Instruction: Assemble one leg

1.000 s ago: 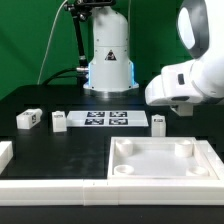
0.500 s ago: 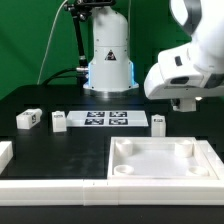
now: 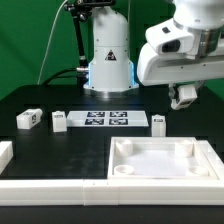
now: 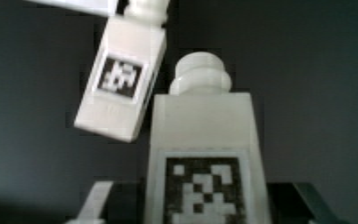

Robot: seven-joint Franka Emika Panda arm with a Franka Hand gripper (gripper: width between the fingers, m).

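Over black table (image 3: 60,150), gripper (image 3: 184,98) is clamped on one leg (image 4: 202,135); advise holding it upright, centring its peg (image 4: 197,68) above a corner hole (image 3: 182,149) of the tray (image 3: 165,181).

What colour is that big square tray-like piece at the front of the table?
White all over; the tray-like piece shows best in the exterior view.

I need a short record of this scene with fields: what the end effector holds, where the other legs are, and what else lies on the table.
end effector: raised above the table, at the exterior view's right
held leg: gripped between the fingers
loose legs: three, apart from each other on the table
marker board: flat, between the second and third loose leg
large white tray: in front, no leg fitted
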